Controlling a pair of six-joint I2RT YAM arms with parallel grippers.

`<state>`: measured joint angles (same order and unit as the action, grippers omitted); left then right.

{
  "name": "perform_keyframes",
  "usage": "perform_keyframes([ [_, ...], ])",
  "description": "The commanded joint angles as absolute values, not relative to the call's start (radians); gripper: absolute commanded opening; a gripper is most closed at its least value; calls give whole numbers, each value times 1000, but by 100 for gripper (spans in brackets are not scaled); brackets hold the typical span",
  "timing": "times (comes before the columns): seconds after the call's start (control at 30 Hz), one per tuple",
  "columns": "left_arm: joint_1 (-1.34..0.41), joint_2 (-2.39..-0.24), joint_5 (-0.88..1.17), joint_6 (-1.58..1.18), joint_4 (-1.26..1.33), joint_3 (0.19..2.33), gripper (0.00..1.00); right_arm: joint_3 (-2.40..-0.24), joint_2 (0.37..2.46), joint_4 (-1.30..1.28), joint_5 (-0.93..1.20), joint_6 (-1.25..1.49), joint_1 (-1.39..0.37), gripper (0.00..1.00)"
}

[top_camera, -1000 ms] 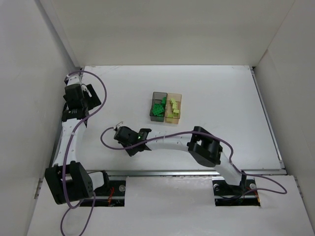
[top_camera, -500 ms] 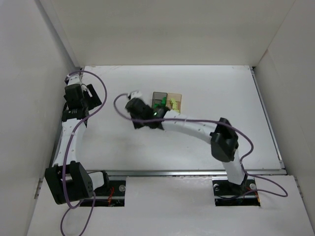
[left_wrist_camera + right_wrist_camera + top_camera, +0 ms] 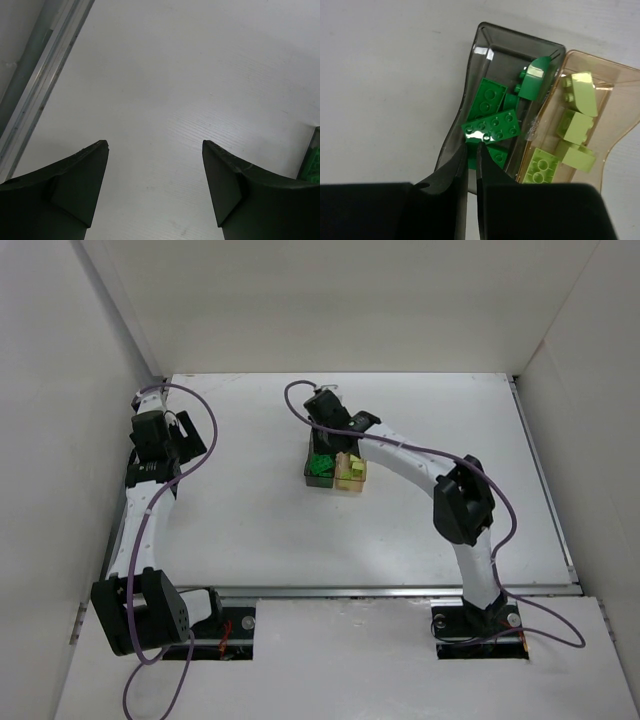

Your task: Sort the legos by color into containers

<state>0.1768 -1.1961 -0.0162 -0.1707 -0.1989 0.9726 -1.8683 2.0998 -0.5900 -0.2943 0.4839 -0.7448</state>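
On the right arm [image 3: 405, 458], a long reach forward and to the left from its base, elbow raised, wrist bowed down over the two joined bins. At its end, the right pincer [image 3: 472, 150], pinched to a thin slit, with nothing visible between the fingers [image 3: 450, 175]. Directly beneath the tips, the near end of the grey bin [image 3: 485, 36]. Just beyond the tips, inside that bin, a heap of dark green bricks [image 3: 492, 125], pressed against one another, a flat eight-stud piece uppermost. To the right of the pincer, wall to wall with the grey bin, the tan bin [image 3: 615, 125], holding about four lime bricks [image 3: 580, 92] in a loose row, the nearest two touching. On the left arm [image 3: 140, 515], a tall fold along the left side of the table [image 3: 175, 60], well apart from the bins, a purple cable [image 3: 205, 430] looped beside the wrist. Left pincer [image 3: 154, 144] spread wide and holding nothing, only white tabletop between and beyond its fingers. To the left of that pincer, a metal strip [image 3: 35, 95] along the table's edge; at the far right, a sliver of the grey bin with green inside.
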Motion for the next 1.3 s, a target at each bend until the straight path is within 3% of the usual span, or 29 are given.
perform_keyframes([
  [0.0,175,-1172,-15,-183,-166,986,73,-1852,2039,-539,-255,453,-742,11],
  [0.07,175,-1172,-6,-183,-166,986,73,-1842,2039,-529,-230,453,-742,19],
  [0.1,175,-1181,-6,-183,-166,986,73,-1851,2039,-546,-230,443,-742,28],
  [0.13,175,-1181,-6,-183,-166,986,73,-1852,2039,-558,-230,443,-742,39],
  [0.17,175,-1181,-6,-183,-166,986,73,-1864,2039,-571,-230,443,-742,59],
  [0.27,175,-1181,-6,-183,-166,986,73,-1853,2014,-580,-242,443,-742,74],
  [0.6,175,-1181,3,-183,-175,986,74,-1668,1634,-505,-265,445,-629,78],
  [0.8,175,-1172,3,-173,-175,986,74,-1390,1323,-505,-262,456,-303,87],
  [0.97,175,-1172,3,-173,-175,977,74,-1227,1151,-545,-435,446,-80,95],
  [1.27,175,-1172,23,-183,-166,968,74,-1091,996,-522,-440,457,-61,95],
])
